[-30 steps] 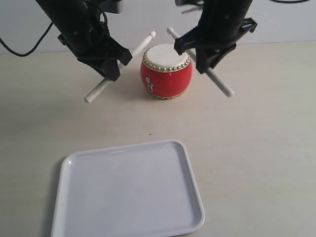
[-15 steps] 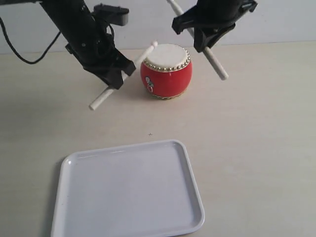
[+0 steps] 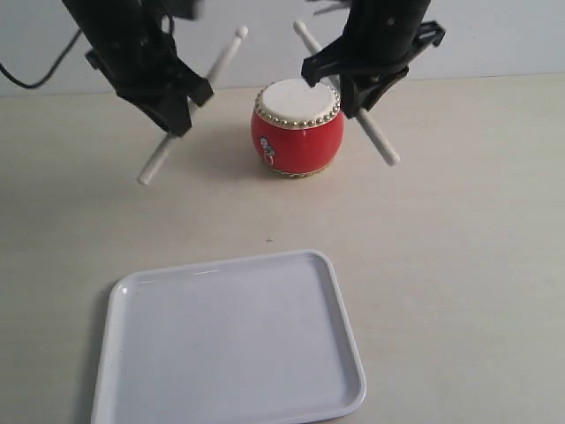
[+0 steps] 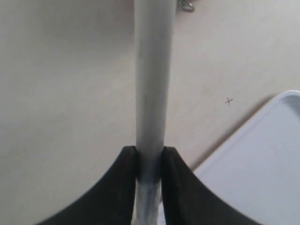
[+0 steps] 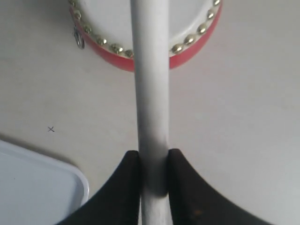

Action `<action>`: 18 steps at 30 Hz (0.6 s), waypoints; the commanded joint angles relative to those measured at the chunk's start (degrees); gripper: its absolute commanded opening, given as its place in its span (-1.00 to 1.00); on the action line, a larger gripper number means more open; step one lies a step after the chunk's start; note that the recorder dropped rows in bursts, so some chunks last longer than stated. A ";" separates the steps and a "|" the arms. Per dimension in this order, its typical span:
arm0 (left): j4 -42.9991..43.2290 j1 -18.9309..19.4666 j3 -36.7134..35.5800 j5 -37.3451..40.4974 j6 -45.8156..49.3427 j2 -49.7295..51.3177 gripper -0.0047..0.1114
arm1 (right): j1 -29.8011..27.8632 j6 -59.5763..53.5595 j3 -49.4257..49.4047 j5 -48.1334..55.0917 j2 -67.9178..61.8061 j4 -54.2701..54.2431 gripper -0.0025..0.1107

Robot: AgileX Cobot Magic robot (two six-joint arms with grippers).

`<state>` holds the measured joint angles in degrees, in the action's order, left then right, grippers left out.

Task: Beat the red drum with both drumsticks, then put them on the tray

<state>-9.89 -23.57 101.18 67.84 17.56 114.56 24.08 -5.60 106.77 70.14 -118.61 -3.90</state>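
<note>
In your exterior view both arms run off the top edge. The left pincer (image 3: 187, 108) covers the middle of the left drumstick (image 3: 157, 159), and the right pincer (image 3: 342, 88) covers the middle of the right drumstick (image 3: 380, 142). The bottom edge cuts the tray (image 3: 221, 268). In both wrist views the stick tips lie past the frame. The right wrist view shows only part of the red drum (image 5: 187, 18). The left wrist view shows a small metal piece (image 4: 185, 5) clipped at the edge, too little for you to identify.

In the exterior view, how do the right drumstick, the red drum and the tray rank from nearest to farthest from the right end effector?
1. right drumstick, clamped in the right end effector.
2. red drum, close beside it, toward the middle.
3. tray, low in the view, well apart.
</note>
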 commanded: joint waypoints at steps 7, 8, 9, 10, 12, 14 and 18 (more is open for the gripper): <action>-2.22 2.16 -0.42 1.40 0.14 -3.19 -0.92 | -0.11 -0.34 -1.70 -0.18 -5.24 -2.87 -0.96; -3.04 1.72 -0.54 1.09 0.44 -2.32 -0.92 | -0.11 -0.34 -1.70 -0.18 -3.93 -1.45 -0.96; -3.34 1.23 -0.54 1.08 0.58 -1.21 -0.92 | -0.11 -0.34 -1.70 -0.18 -2.42 -0.23 -0.96; -3.34 0.51 -0.54 0.96 0.92 0.02 -0.92 | -0.11 -0.34 -1.70 -0.18 -0.80 0.86 -0.96; -3.34 -1.19 -0.43 0.66 1.67 2.41 -0.92 | -0.11 -0.34 -1.70 -0.18 2.34 1.97 -0.96; -3.34 -3.14 0.17 0.66 1.68 5.09 -0.92 | -0.11 -0.68 -1.70 -0.18 4.90 2.23 -0.96; -2.85 -6.14 2.84 2.00 2.05 10.63 -0.92 | -0.11 -0.68 -1.70 -0.18 8.20 3.30 -0.96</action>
<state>-12.31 -28.01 102.11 69.03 19.22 122.29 24.08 -5.73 104.88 70.13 -112.57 -1.81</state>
